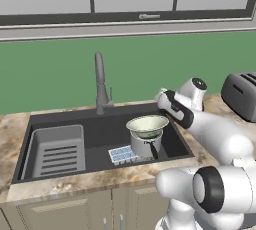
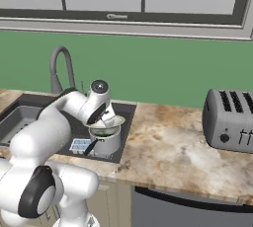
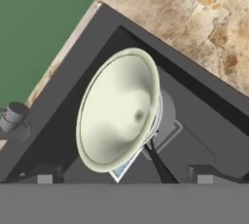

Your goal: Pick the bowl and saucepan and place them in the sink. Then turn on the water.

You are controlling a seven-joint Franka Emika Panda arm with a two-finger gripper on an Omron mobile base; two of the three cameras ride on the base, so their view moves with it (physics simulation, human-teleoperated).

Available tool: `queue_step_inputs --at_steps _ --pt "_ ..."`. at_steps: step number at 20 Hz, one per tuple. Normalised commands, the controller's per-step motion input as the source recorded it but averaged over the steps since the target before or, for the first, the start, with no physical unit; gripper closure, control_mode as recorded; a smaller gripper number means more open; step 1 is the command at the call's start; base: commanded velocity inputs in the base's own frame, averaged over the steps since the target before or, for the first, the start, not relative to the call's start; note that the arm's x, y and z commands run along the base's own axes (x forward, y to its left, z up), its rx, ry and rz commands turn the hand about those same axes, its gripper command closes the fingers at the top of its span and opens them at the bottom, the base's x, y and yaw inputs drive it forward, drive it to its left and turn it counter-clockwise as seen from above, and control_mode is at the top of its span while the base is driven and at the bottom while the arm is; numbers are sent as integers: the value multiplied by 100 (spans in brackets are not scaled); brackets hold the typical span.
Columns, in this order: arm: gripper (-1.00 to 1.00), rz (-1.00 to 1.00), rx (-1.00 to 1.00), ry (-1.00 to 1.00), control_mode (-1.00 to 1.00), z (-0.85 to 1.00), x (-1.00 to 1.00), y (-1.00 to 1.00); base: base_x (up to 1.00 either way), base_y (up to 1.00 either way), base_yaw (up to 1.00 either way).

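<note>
Left base view has the bowl [image 1: 147, 123] sitting on top of the saucepan [image 1: 145, 145], both down in the sink [image 1: 100, 166], the gripper [image 3: 124, 179] hovers above with fingers spread wide and empty, and the faucet [image 1: 100, 83] runs no water yet.

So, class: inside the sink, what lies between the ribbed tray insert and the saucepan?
In the left base view, a small blue-and-white gridded object lies beside the saucepan; otherwise bare dark sink floor stretches to the tray insert.
</note>
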Motion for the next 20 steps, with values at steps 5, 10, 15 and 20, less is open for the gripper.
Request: queue_step_inputs --at_steps 5,10,15,20 --pt "-100 5 -11 -7 -100 0 0 9 0 0 0" --pt "-100 10 -11 -12 -100 0 0 0 0 0 0" --pt "-100 9 -9 -18 -100 0 0 0 0 0 0" --pt "-100 10 -11 -18 -100 0 0 12 0 0 0"
